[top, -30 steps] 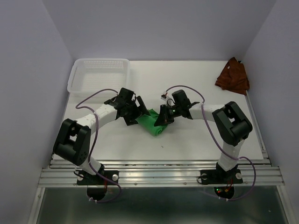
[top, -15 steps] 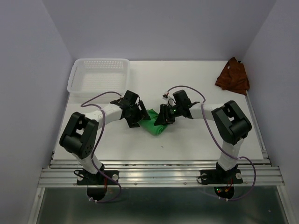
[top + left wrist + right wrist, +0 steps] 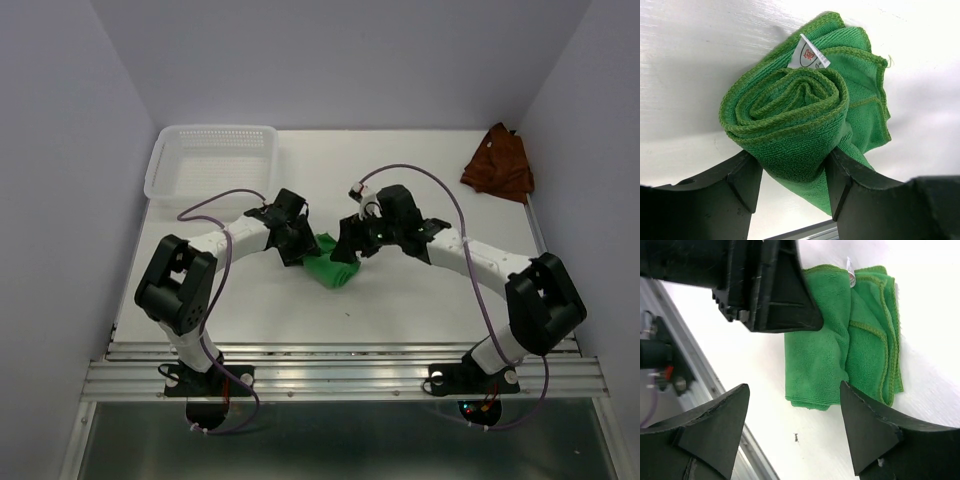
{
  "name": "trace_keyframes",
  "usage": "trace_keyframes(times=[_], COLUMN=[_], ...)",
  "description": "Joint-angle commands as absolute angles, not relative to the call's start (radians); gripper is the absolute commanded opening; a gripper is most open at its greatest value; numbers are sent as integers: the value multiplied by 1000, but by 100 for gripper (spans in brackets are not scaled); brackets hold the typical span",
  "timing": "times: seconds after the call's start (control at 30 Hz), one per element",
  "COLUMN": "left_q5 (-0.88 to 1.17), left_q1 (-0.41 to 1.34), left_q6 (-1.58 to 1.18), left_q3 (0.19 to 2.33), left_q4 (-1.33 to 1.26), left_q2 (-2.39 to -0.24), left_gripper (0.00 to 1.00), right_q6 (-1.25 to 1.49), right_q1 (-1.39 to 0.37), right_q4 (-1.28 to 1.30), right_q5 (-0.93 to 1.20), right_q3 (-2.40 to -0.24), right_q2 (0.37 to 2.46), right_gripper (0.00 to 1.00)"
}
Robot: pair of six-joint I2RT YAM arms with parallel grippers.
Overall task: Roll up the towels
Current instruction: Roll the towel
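- Top view: your left gripper [image 3: 300, 246] and right gripper [image 3: 348, 246] close in on the green towel [image 3: 332, 270] from opposite ends. I judge this lets one side steady the roll while the other lets go. The rust towel [image 3: 498, 165] lies crumpled on the desk [image 3: 420, 310], well apart and far beyond the right gripper. The basket [image 3: 212, 160] sits beyond the left gripper.
- Left wrist view: the spiral end of the green towel faces you, sitting right between the fingers [image 3: 742, 180]. Both fingers touch the flanks of the roll, so this gripper is grasping the green towel, probably to stop the coil springing open. A white label [image 3: 808, 54] pokes out on the side of the roll away from the gripper.
- Right wrist view: the right gripper's fingers [image 3: 715, 425] are spread wide and released, with nothing between them. The green towel sits partly rolled up on the desk just ahead of the fingertips, untouched by them. The dark bulk of the left gripper sits at the towel's far end.
- The green roll looks partly done to me. The rust towel is not yet started.
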State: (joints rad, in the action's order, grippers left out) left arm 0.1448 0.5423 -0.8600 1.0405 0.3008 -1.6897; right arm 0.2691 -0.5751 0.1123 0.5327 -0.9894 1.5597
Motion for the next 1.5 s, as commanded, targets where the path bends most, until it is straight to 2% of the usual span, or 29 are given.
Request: trace_keyframes(times=[0.0, 0.33, 0.93, 1.13, 1.2, 1.3, 1.33, 1.47], left_q5=[100, 130, 143, 170, 173, 184, 186, 181], left_q1=[552, 561, 563, 561, 563, 561, 561, 560], left_q6=[-838, -847, -876, -877, -876, -874, -874, -877], left_q3=[1085, 1094, 1106, 1104, 1106, 1106, 1108, 1104], left_q4=[356, 390, 402, 391, 393, 393, 393, 397], left_q2=[-1692, -1692, -1700, -1701, -1697, -1687, -1681, -1654], left_gripper=[59, 59, 59, 59, 60, 62, 63, 76], right_q6=[135, -33, -179, -186, -183, -178, -166, -141], right_q1=[-708, -943, -1078, -1100, -1100, -1100, -1100, -1100], right_q4=[107, -80, -98, -106, -126, -147, -155, -152], right_q5=[298, -121, -287, -423, -466, -503, -520, -532], right_q3=[-956, -864, -825, -822, -822, -827, -827, -838], right_q2=[1479, 1437, 1568, 1643, 1661, 1696, 1712, 1714], right_gripper=[79, 79, 78, 77, 73, 48, 31, 10])
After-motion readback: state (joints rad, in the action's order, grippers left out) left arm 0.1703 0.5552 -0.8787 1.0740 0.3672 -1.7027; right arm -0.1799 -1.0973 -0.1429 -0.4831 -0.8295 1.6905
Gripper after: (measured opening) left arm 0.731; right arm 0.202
